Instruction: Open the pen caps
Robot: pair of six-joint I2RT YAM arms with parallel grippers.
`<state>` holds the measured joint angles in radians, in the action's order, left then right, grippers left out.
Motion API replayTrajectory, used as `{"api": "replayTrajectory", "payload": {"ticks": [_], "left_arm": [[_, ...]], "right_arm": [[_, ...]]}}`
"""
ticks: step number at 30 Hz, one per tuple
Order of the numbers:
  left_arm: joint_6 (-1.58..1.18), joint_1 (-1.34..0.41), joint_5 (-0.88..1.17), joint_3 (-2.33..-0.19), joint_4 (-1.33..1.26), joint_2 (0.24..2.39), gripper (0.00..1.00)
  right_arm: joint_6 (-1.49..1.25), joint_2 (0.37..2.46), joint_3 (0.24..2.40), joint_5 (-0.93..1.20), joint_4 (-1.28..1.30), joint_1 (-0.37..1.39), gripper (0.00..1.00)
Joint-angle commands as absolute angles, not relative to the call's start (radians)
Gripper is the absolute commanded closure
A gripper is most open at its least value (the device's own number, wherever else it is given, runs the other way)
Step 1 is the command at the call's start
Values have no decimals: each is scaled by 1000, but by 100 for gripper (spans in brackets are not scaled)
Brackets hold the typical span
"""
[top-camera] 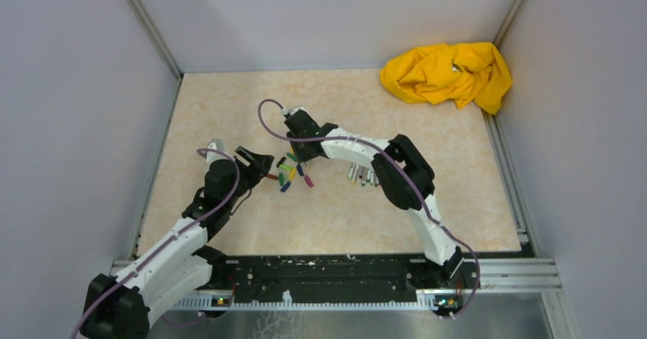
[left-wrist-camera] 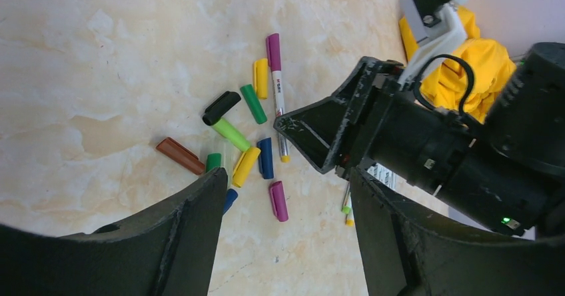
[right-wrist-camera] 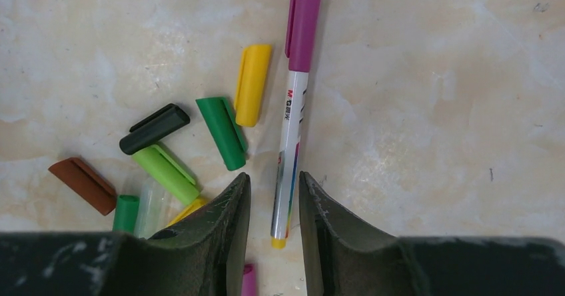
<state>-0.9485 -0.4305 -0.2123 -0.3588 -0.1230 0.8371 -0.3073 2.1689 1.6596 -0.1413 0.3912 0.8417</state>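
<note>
Several loose pen caps (right-wrist-camera: 223, 133) in green, yellow, black, brown, blue and magenta lie clustered on the table, also in the left wrist view (left-wrist-camera: 246, 166) and top view (top-camera: 290, 175). One pen (right-wrist-camera: 288, 149) with a grey-white barrel still wears a magenta cap (right-wrist-camera: 304, 23). My right gripper (right-wrist-camera: 274, 184) is narrowly open, its fingers either side of that pen's yellow-tipped end, with gaps showing on both sides. My left gripper (left-wrist-camera: 286, 193) is open and empty, just left of the caps, near the brown cap. Uncapped pens (top-camera: 365, 175) lie under the right arm.
A crumpled yellow cloth (top-camera: 449, 72) sits in the far right corner. Grey walls enclose the table on three sides. The right gripper (left-wrist-camera: 320, 133) fills the space just beyond the caps in the left wrist view. Both grippers (top-camera: 263, 163) (top-camera: 304, 154) stand close together.
</note>
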Motion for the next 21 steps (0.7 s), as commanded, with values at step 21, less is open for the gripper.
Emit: {"api": "replayTrajectory", "payload": {"ticks": [21], "left_arm": [[-944, -433, -227, -314, -132, 784, 26]], "right_arm": [[-300, 2287, 1751, -170, 512, 852, 92]]}}
